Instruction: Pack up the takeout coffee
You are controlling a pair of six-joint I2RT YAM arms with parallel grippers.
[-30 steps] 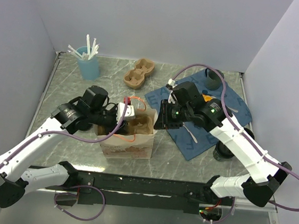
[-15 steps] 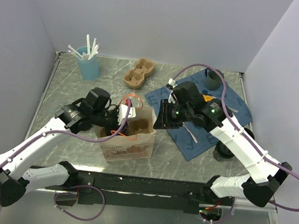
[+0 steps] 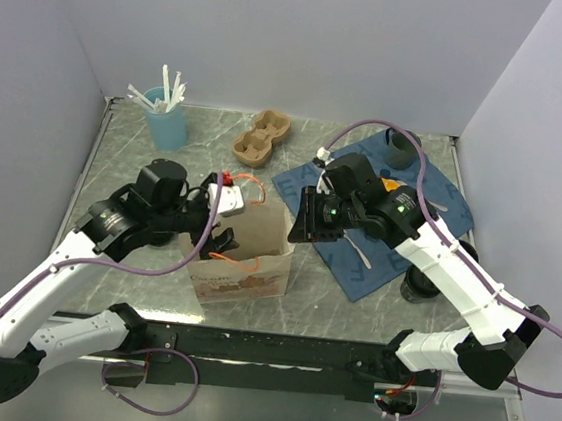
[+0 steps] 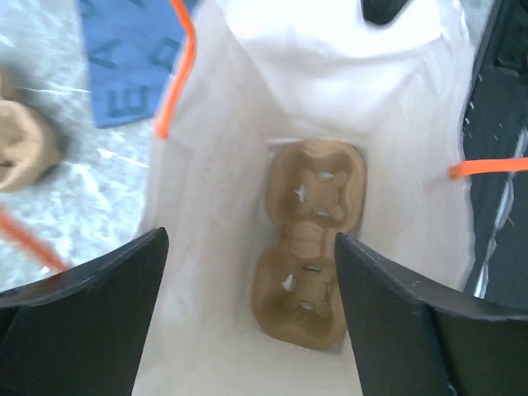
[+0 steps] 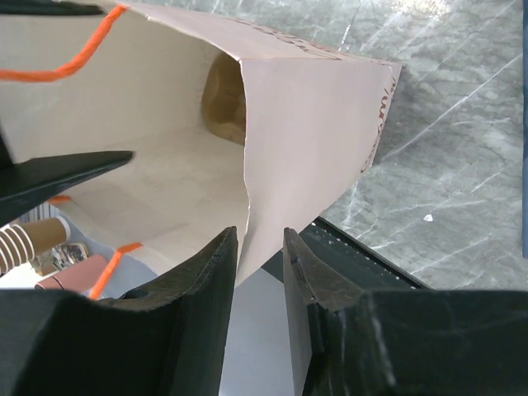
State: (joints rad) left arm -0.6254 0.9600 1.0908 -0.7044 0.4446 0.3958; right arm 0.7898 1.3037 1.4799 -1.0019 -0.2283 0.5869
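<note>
Pinching the rim of the paper bag (image 5: 313, 107) with right fingers (image 5: 206, 289), left fingers (image 4: 82, 313) gaping empty.
I'm not tugging it.

The paper bag (image 3: 245, 267) stands open at mid-table. The left gripper (image 3: 216, 236) hangs over its left rim with fingers spread, while the right gripper (image 3: 302, 223) is at its right rim. Behind sit a cardboard carrier (image 3: 261, 136) and a light-blue cup of sticks (image 3: 166, 123). A black cup (image 3: 417, 282) peeks from under the right arm, beside the blue mat (image 3: 299, 180).
</note>
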